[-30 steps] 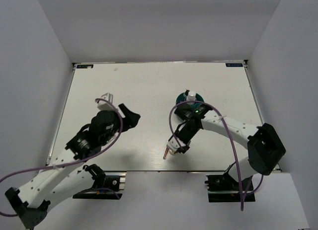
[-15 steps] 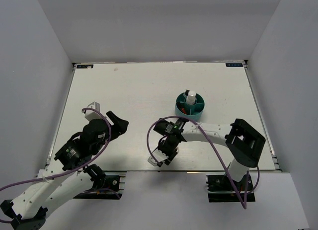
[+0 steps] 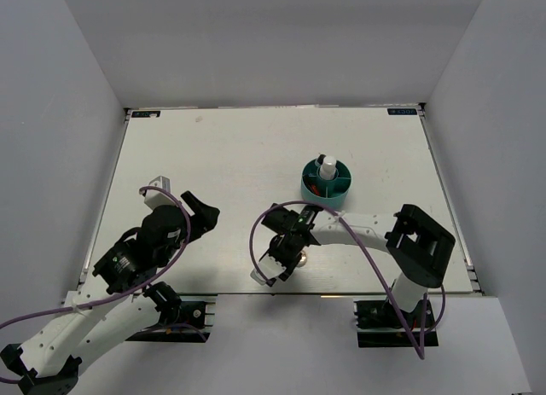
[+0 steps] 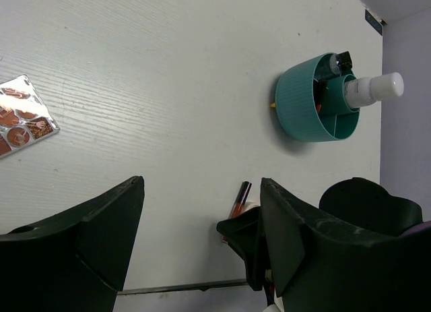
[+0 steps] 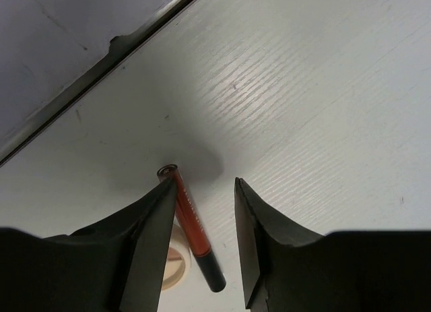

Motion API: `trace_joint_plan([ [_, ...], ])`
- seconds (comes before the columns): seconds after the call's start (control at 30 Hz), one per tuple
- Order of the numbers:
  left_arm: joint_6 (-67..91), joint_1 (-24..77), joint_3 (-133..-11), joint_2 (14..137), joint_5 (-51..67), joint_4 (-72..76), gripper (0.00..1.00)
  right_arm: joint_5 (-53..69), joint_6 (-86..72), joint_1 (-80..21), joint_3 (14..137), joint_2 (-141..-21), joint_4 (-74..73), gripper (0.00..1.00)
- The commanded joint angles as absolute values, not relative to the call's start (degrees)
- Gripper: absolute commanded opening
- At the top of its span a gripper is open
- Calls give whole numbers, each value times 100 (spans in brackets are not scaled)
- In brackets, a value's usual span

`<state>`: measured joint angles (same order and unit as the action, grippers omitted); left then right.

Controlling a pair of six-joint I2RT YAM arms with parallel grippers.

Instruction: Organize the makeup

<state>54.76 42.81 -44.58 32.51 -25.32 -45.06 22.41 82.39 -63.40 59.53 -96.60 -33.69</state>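
A red stick with a black cap [image 5: 194,226] lies flat on the table between the fingers of my right gripper [image 5: 202,191], close against the left finger. That gripper [image 3: 277,263] is open and low near the table's front edge. A round cream compact [image 5: 170,265] lies beside the stick, partly under the left finger. The bottle [image 3: 327,167] stands upright in the teal divided cup [image 3: 341,190], with a black stick [image 4: 343,58] next to it. The silvery and copper-brown palette [image 4: 20,120] lies at the left. My left gripper [image 3: 205,206] is open and empty above bare table.
The table's front rail [image 5: 101,63] runs just beyond the red stick. The cup [image 4: 306,103] stands right of centre. The right arm's cable [image 3: 256,233] loops over the table near the wrist. White walls close in three sides.
My right gripper swung from below the cup toward the front edge and left, and the red stick now lies on the table. My left arm pulled back toward the near left.
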Motion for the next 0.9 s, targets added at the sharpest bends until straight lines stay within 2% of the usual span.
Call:
trace_joint_plan([
  [0.0,5546,4263,-4421,3234,-2672,-4535,80,2179,8411,-6337,5836,-9458,-3700,46],
  [0.33,5546,4263,-4412,3226,-2654,-4500,80,2347,8481,-6311,5863,-9255,-3999,46],
  [0.87,5713,4263,-4403,2997,-2707,-4729,80,2057,8297,-6310,5766,-9677,-3401,46],
])
